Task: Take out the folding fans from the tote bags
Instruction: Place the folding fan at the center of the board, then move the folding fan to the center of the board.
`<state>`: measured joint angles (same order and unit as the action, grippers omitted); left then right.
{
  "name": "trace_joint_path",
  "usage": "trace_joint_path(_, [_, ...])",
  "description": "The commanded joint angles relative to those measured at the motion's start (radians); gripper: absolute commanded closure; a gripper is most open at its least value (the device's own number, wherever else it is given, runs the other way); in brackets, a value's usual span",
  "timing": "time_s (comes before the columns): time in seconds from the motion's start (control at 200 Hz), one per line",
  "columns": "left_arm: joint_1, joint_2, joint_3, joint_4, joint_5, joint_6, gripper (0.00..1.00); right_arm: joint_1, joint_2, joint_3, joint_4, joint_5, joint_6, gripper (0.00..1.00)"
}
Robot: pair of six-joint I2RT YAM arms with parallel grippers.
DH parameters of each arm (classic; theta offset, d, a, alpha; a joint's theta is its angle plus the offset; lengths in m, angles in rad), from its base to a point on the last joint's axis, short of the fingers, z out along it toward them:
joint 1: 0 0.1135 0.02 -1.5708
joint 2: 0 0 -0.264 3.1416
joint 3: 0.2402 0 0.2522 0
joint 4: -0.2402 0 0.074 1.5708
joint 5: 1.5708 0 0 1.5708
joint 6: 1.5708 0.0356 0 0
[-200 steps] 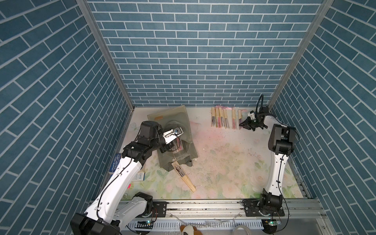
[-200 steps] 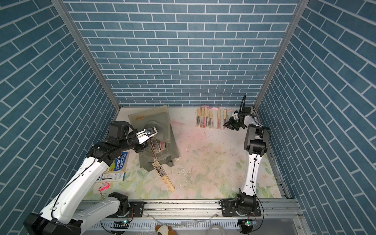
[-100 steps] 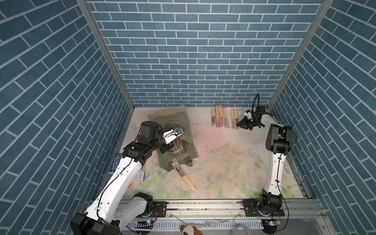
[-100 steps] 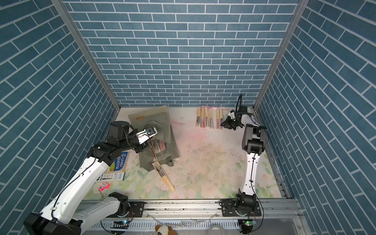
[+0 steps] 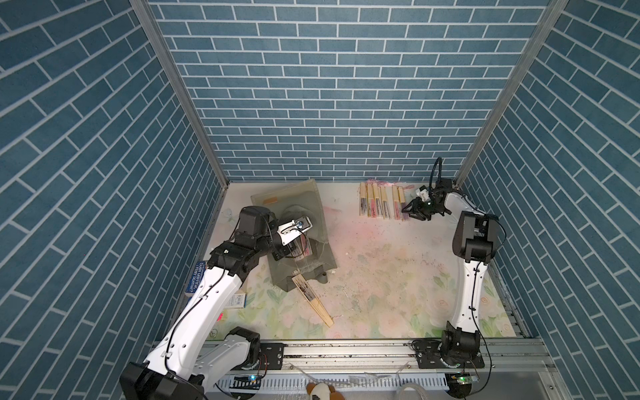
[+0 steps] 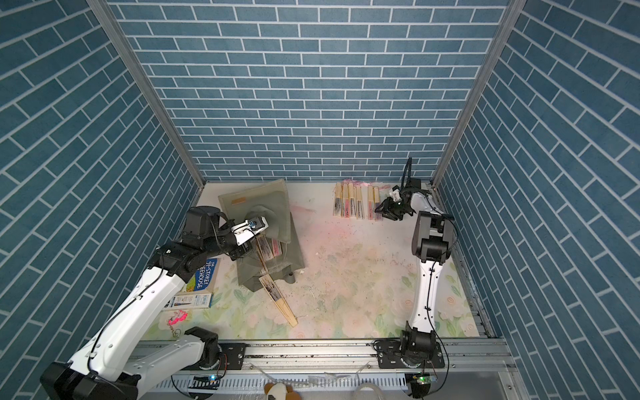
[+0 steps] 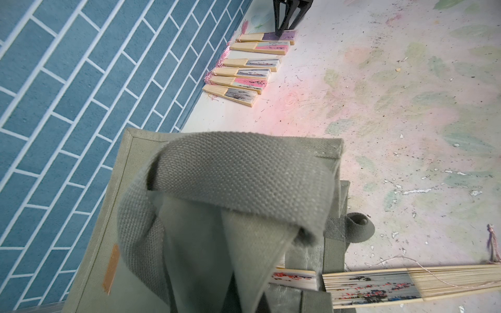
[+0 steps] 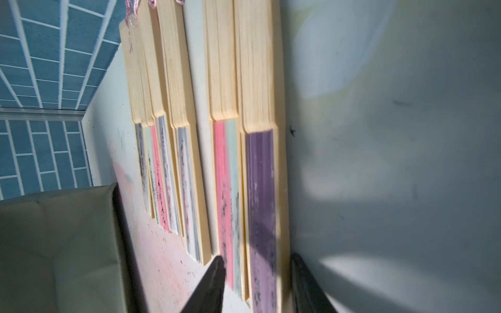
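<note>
The grey-green tote bag (image 5: pixel 298 201) (image 6: pixel 263 201) (image 7: pixel 135 216) lies at the back left. My left gripper (image 5: pixel 287 247) is shut on its upper fabric and holds the mouth up; cloth hides the jaws in the left wrist view. Folding fans (image 6: pixel 268 247) (image 7: pixel 294 277) show inside the mouth. One fan (image 5: pixel 311 301) (image 7: pixel 406 284) lies half out on the table. Several fans (image 5: pixel 377 204) (image 6: pixel 349 204) (image 7: pixel 249 65) lie in a row by the back wall. My right gripper (image 5: pixel 407 211) (image 8: pixel 257 257) is open over the row's right end, astride the purple fan (image 8: pixel 261 189) and the pink one beside it.
A blue printed book (image 6: pixel 204 273) lies by the left wall under my left arm. A small card (image 6: pixel 188 300) and a pink trinket (image 6: pixel 177 317) lie nearer the front. Brick walls close three sides, and a metal rail (image 5: pixel 346 349) runs along the front.
My right gripper has moved left to the row's right end and its jaws have opened, so the purple fan now lies free on the table. The left arm has not moved.
</note>
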<state>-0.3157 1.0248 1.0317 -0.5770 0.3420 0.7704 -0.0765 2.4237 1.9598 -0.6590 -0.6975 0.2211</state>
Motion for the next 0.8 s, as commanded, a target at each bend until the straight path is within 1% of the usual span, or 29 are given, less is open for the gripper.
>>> trace_joint_path(0.0, [-0.004,-0.015,-0.019,0.030,0.011,-0.008,1.00,0.001,-0.105,-0.068,0.011,0.079,-0.006,0.57])
trace_joint_path(0.11, [-0.006,-0.016,-0.024,0.036,0.008,-0.008,1.00,0.001,-0.222,-0.187,0.125,0.098,0.078,0.58])
trace_joint_path(0.185, [-0.007,-0.018,-0.024,0.036,0.006,-0.011,1.00,0.003,-0.342,-0.291,0.219,0.081,0.140,0.58])
trace_joint_path(0.255, [-0.009,-0.023,-0.025,0.039,0.006,-0.012,1.00,0.014,-0.439,-0.381,0.282,0.093,0.195,0.59])
trace_joint_path(0.325, [-0.010,-0.025,-0.027,0.039,0.003,-0.012,1.00,0.038,-0.540,-0.484,0.336,0.105,0.218,0.60])
trace_joint_path(0.42, [-0.012,-0.025,-0.027,0.041,0.001,-0.018,1.00,0.090,-0.683,-0.615,0.383,0.151,0.240,0.60])
trace_joint_path(0.525, [-0.014,-0.020,-0.024,0.043,-0.003,-0.024,1.00,0.168,-0.847,-0.770,0.481,0.205,0.294,0.60])
trace_joint_path(0.6, [-0.013,-0.017,-0.022,0.044,-0.004,-0.029,1.00,0.229,-0.935,-0.838,0.503,0.235,0.308,0.60])
trace_joint_path(0.71, [-0.014,-0.023,-0.025,0.049,-0.011,-0.035,1.00,0.327,-1.041,-0.929,0.523,0.240,0.289,0.60])
trace_joint_path(0.795, [-0.014,-0.020,-0.023,0.053,-0.018,-0.045,1.00,0.405,-1.096,-0.998,0.542,0.212,0.281,0.59])
